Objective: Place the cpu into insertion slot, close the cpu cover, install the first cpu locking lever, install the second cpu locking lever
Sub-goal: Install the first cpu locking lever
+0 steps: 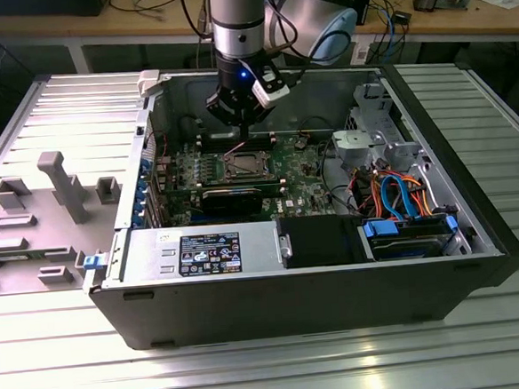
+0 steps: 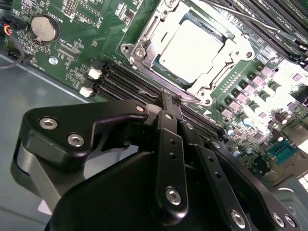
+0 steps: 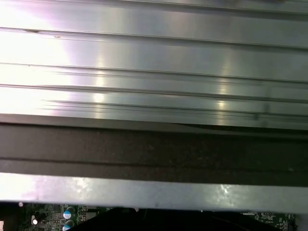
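Observation:
The cpu (image 2: pixel 192 45), a dull silver square, lies in the insertion slot (image 2: pixel 137 50) on the green motherboard (image 2: pixel 101 29). The cpu cover (image 2: pixel 219 72), a thin metal frame, lies flat around the chip. In the second wrist view my gripper (image 2: pixel 171 100) has its black fingers (image 2: pixel 168 144) pressed together, and their tips hang just off the socket's edge, beside the memory slots. A thin lever rod (image 2: pixel 240 17) runs along the socket's far side. In the exterior view my gripper (image 1: pixel 234 118) hangs a little above and behind the insertion slot (image 1: pixel 244 166), inside the open case.
Black memory slots (image 2: pixel 125 79) and a coin battery (image 2: pixel 44 28) flank the socket. A black card (image 1: pixel 233 196), the power supply (image 1: pixel 201 250) and a drive cage with blue and orange cables (image 1: pixel 402 198) crowd the case. A grey fixture tray (image 1: pixel 54 191) lies at the exterior view's left. The case wall (image 3: pixel 144 149) borders the ribbed table (image 3: pixel 144 57).

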`<control>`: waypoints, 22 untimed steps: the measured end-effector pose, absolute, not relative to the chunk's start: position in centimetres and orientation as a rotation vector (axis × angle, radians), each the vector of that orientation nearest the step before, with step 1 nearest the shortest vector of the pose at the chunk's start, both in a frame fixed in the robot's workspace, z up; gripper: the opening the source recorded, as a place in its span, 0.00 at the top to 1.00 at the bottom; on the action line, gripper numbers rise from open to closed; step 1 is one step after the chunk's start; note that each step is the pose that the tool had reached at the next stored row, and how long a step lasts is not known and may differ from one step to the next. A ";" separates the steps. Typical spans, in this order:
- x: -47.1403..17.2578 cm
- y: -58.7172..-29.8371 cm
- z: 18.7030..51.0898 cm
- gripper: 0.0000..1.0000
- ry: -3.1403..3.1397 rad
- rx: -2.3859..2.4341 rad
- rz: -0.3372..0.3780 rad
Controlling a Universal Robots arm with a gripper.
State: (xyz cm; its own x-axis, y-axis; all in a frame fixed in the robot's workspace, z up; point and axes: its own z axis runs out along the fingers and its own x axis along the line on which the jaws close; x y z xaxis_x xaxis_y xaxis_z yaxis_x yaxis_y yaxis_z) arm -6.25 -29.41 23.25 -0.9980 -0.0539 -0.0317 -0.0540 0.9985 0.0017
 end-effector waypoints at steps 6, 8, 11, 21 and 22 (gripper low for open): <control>-5.8 -29.4 23.1 0.89 3.109 -0.078 0.003; -5.7 -29.4 23.0 0.89 3.109 -0.076 0.003; -5.5 -29.4 22.7 0.89 3.109 -0.075 0.003; -4.8 -29.4 21.7 0.89 3.109 -0.074 0.003; -4.8 -29.4 21.6 0.89 3.109 -0.074 0.003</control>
